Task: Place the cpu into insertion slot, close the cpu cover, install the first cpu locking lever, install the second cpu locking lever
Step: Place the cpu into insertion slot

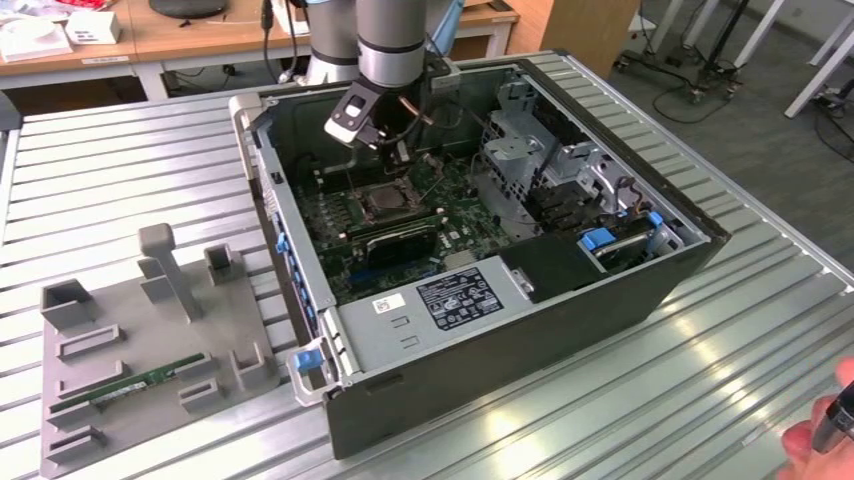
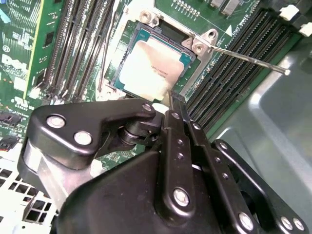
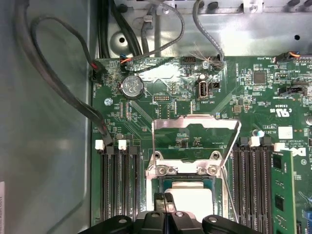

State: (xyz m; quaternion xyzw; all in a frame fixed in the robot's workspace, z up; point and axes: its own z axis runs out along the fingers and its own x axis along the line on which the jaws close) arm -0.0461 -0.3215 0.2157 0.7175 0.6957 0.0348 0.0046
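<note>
The cpu (image 2: 153,68), a flat square chip with a silver-grey top, lies in the insertion slot (image 1: 380,205) on the motherboard inside the open computer case. It also appears as the cpu (image 3: 192,197) in the first wrist view. The cpu cover (image 3: 195,122), a thin silvery frame, is swung open and leans back behind the slot. A thin locking lever (image 2: 253,61) sticks out past one corner of the slot, raised off the board. My gripper (image 2: 174,97) hangs just over the chip's edge, fingers shut together and holding nothing. It also shows as the gripper (image 1: 396,155) and the gripper (image 3: 165,197).
Black memory slots flank the socket, and a green memory stick (image 3: 282,195) stands in one. Cables (image 3: 58,87) run along the case wall. A grey fixture (image 1: 134,330) beside the case holds another memory stick (image 1: 134,383). A person's hand (image 1: 827,430) is at the exterior view's lower right.
</note>
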